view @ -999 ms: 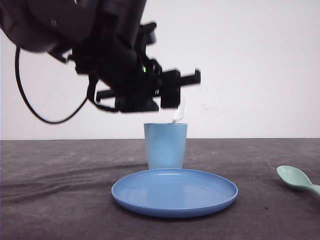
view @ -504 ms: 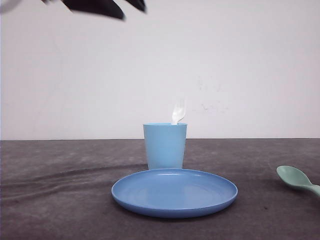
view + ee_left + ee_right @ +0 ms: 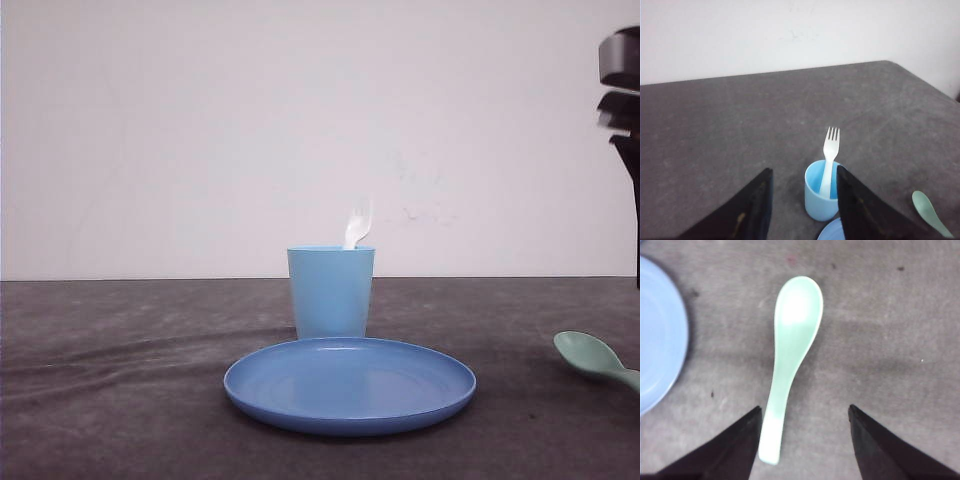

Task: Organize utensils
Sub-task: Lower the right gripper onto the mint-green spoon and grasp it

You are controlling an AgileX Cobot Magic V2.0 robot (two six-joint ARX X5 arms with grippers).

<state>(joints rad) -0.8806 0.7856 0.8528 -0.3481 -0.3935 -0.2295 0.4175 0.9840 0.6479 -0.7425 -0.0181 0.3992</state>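
Note:
The white fork (image 3: 357, 226) stands tines-up inside the light blue cup (image 3: 331, 291), behind the blue plate (image 3: 349, 385). From the left wrist view, the fork (image 3: 829, 160) leans in the cup (image 3: 821, 197), and my left gripper (image 3: 805, 172) hangs open high above, holding nothing. The mint-green spoon (image 3: 594, 357) lies flat on the table at the right. My right gripper (image 3: 805, 410) is open above the spoon (image 3: 792, 350), its handle end lying just inside one finger. Part of the right arm (image 3: 624, 90) shows at the right edge of the front view.
Dark grey cloth (image 3: 120, 380) covers the table, with a white wall behind. The plate's rim (image 3: 660, 340) lies a short way from the spoon's bowl. The table's far corner (image 3: 900, 67) shows in the left wrist view.
The left arm, which hovered just above the cup a second ago, has lifted away out of the front view, leaving the fork in the cup. The right arm has come in at the right edge.

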